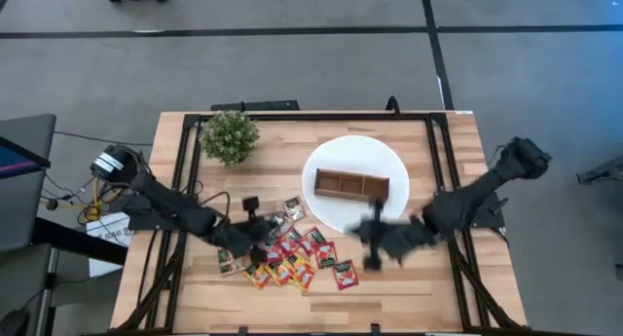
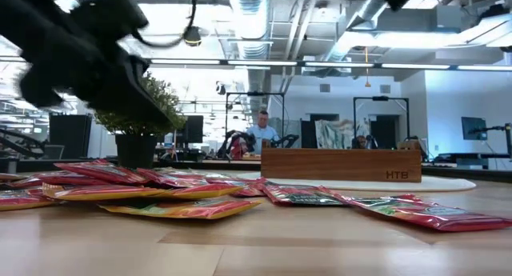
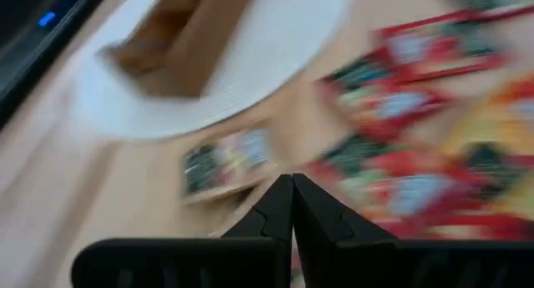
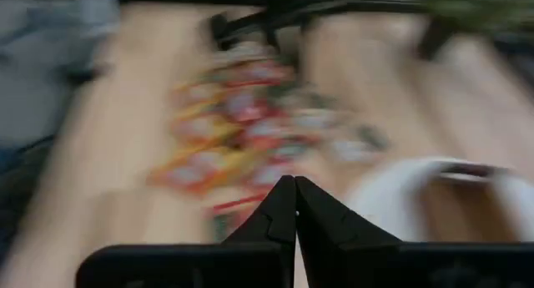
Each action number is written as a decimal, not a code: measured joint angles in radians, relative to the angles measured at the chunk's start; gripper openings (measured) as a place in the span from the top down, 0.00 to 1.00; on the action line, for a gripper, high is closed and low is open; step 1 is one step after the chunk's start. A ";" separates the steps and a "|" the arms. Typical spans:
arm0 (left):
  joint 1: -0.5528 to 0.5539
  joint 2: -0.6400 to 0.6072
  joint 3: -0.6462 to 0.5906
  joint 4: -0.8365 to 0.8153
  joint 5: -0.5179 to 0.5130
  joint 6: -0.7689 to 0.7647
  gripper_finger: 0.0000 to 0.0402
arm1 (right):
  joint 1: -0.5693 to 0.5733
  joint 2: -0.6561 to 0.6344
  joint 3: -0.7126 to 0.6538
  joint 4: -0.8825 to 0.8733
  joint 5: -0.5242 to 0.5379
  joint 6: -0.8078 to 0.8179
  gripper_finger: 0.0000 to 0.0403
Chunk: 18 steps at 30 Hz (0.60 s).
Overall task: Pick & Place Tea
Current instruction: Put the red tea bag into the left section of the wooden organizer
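The tea is a heap of several small flat sachets point(image 1: 292, 260), mostly red, lying on the wooden table near its front edge; the low view shows the sachets point(image 2: 184, 188) flat on the tabletop. My left gripper point(image 1: 258, 243) hovers over the heap's left part and is shut point(image 3: 292, 189), with nothing between its fingers. My right gripper point(image 1: 373, 246) hangs in the air to the right of the heap, in front of the white plate point(image 1: 384, 151). It points toward the sachets point(image 4: 242, 129) and is shut point(image 4: 294, 188) and empty.
A brown three-compartment wooden tray point(image 1: 350, 185) stands on the white plate at the table's middle. A small green plant point(image 1: 230, 136) stands at the far left. A black frame point(image 1: 311, 115) runs along the table's edges. People sit in the room beyond point(image 2: 262, 132).
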 joint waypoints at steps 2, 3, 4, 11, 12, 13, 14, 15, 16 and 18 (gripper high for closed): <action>-0.030 0.009 0.000 0.079 0.011 0.010 1.00 | 0.068 0.063 0.002 0.116 -0.002 0.064 1.00; -0.039 0.011 0.000 0.106 0.013 0.009 1.00 | 0.086 0.092 0.003 0.159 -0.012 0.124 1.00; -0.046 0.016 0.000 0.133 0.025 0.007 1.00 | 0.094 0.123 0.002 0.190 -0.033 0.190 1.00; -0.063 0.018 0.000 0.159 0.086 -0.019 1.00 | 0.004 0.290 0.000 0.198 -0.341 0.495 0.93; -0.063 0.018 0.000 0.161 0.090 -0.030 1.00 | -0.017 0.302 0.000 0.185 -0.395 0.500 0.89; -0.063 0.018 0.000 0.161 0.096 -0.037 1.00 | -0.036 0.313 -0.001 0.179 -0.443 0.498 0.86; -0.063 0.019 0.000 0.160 0.102 -0.039 1.00 | -0.056 0.324 -0.001 0.182 -0.482 0.488 0.82; -0.063 0.024 0.000 0.163 0.109 -0.043 1.00 | -0.074 0.334 0.000 0.181 -0.511 0.470 0.78; -0.063 0.029 0.000 0.165 0.117 -0.046 1.00 | -0.089 0.341 0.000 0.173 -0.523 0.452 0.74; -0.063 0.040 0.000 0.163 0.120 -0.046 1.00 | -0.113 0.356 0.000 0.142 -0.524 0.429 0.67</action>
